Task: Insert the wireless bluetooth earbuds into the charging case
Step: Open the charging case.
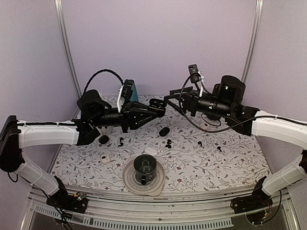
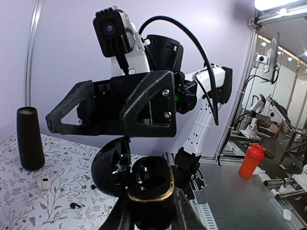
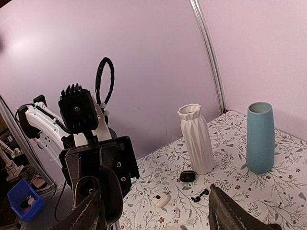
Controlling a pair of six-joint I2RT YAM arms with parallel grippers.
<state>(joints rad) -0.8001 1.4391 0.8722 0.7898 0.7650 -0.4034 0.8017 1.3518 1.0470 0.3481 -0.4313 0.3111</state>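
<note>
Left claw (image 2: 152, 214) is pinched narrow on the open black charging case (image 2: 151, 182), held up at the far middle; right claw (image 3: 160, 215) gapes wide, holding nothing. Earbuds (image 1: 168, 143) lie loose on the table (image 1: 230, 163), so I'd guess right has to drop and grab one. Can't tell if the case's pockets are filled.

The surface (image 1: 230, 163) wears a white cloth printed with leaves and small flowers. Near its front edge sits a round pale plate (image 1: 128, 179), with a white case (image 1: 150, 151) just behind it and a smaller white case (image 1: 105, 158) to the left. Farther back lie a black case (image 1: 164, 131), another black case (image 1: 103, 139) and scattered tiny black earbuds (image 1: 168, 143), while a teal vase (image 3: 260, 136) and a white ribbed vase (image 3: 196, 139) stand upright at the rear.
</note>
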